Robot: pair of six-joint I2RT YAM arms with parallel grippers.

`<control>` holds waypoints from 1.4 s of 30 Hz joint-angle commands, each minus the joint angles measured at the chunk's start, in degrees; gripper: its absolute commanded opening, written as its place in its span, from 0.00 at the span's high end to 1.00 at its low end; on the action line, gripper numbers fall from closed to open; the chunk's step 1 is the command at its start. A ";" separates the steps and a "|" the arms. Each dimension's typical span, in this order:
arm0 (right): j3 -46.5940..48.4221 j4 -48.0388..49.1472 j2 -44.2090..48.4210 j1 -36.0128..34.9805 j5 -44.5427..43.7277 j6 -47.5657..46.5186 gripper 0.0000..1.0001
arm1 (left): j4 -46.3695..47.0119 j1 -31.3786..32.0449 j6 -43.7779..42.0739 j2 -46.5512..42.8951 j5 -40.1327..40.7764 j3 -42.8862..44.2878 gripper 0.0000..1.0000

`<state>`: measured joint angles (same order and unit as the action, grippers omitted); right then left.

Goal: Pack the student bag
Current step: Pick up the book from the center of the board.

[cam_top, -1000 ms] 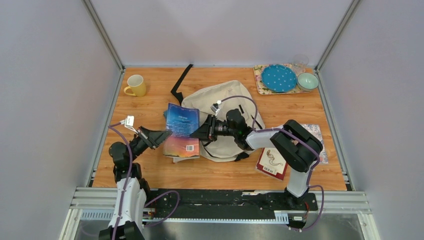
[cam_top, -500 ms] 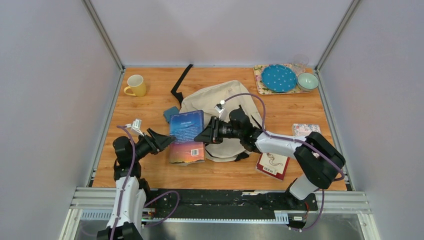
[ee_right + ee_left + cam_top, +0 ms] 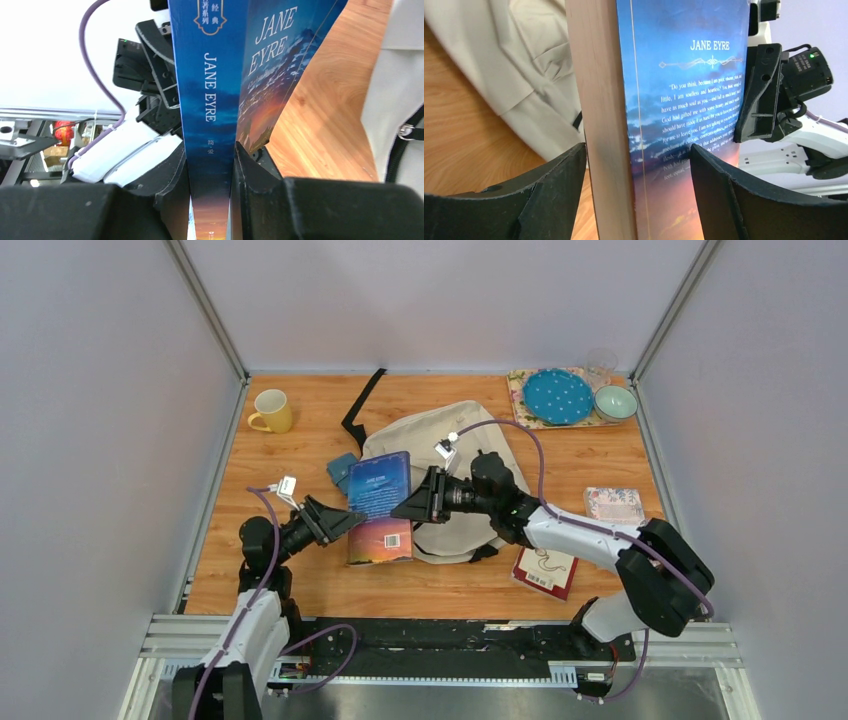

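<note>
At the middle of the table, over the left edge of the student bag (image 3: 440, 435) that lies flat there, the book (image 3: 380, 505) hangs between the two arms. The right gripper (image 3: 405, 508) has its jaws clamped on the spine. The left gripper (image 3: 348, 522) straddles the opposite page edge with its jaws apart, gripping nothing. That probably makes the right arm the sole carrier, free to swing the book into the bag. I cannot tell where the bag's opening is.

The book (image 3: 378, 490) stands between left tool (image 3: 345, 523) and student bag (image 3: 440, 430); open table (image 3: 270, 475) lies leftward.
</note>
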<state>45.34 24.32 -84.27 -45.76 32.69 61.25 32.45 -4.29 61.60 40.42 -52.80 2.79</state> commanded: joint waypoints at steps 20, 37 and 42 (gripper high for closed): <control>7.66 13.82 11.41 -0.03 9.32 5.26 1.00 | 55.96 6.49 28.83 18.01 -1.08 -0.42 0.17; 8.62 -2.48 14.66 0.58 5.99 -4.89 1.00 | 53.95 9.39 26.38 19.17 -1.61 1.70 0.94; 10.46 -19.34 16.07 0.85 -2.07 -12.11 0.98 | 50.27 9.39 23.40 18.29 -1.78 2.05 1.00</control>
<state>48.99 10.37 -71.79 -43.59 36.80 56.03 74.56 3.95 89.71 59.79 -52.38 3.49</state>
